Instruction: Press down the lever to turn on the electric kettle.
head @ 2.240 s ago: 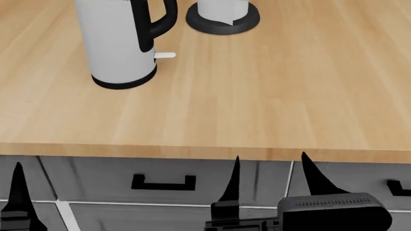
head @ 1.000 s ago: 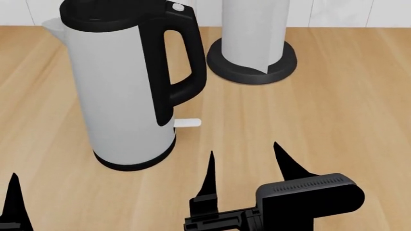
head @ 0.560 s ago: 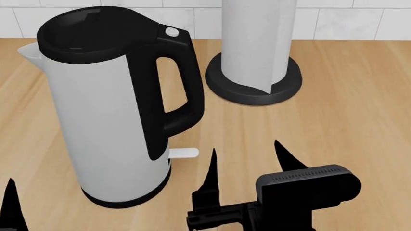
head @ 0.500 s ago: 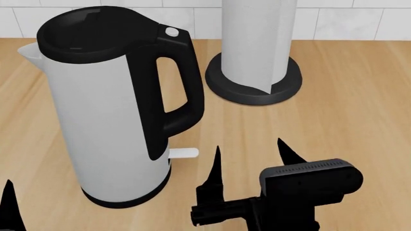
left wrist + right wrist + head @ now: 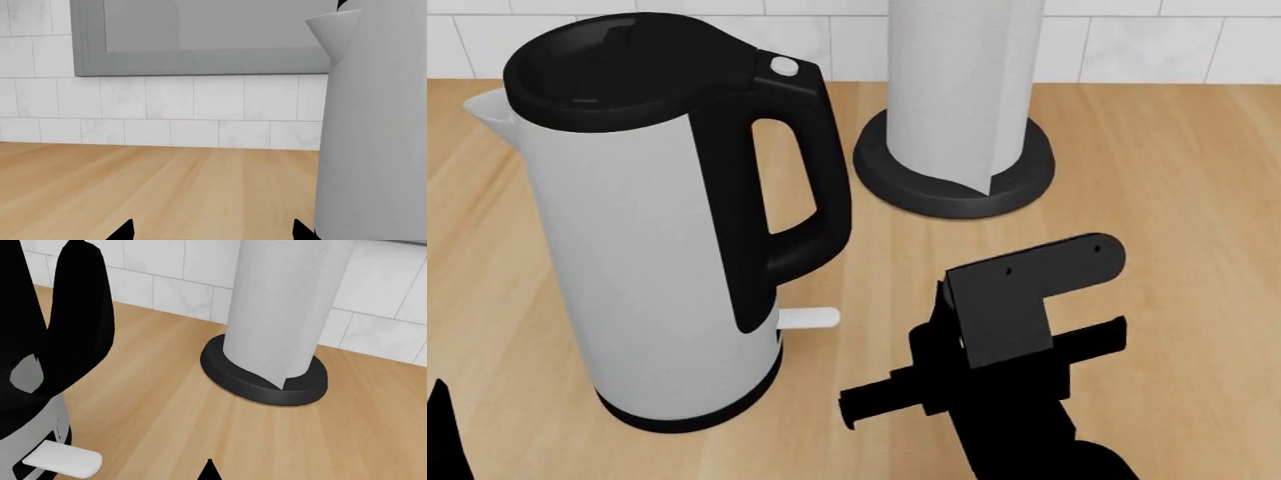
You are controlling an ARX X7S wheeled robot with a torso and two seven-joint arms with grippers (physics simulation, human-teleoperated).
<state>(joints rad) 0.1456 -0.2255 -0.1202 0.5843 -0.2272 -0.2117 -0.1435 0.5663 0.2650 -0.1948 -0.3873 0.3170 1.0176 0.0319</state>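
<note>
L hand (image 5: 438,440) seen only as a fingertip at 7 o'clock; spread can't be told. Electric kettle (image 5: 647,250) stands on tabletop (image 5: 1174,200) at 9 o'clock, lever (image 5: 807,318) unpressed. R hand (image 5: 941,370) has been rolled over since 0.5 s ago, aimed toward lever; spread can't be told.

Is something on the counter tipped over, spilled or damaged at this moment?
Nothing stands out. The electric kettle stands upright with its lid on, its white lever sticking out level near the base. The paper towel roll stands upright on its stand. No spill shows on the wooden counter.
</note>
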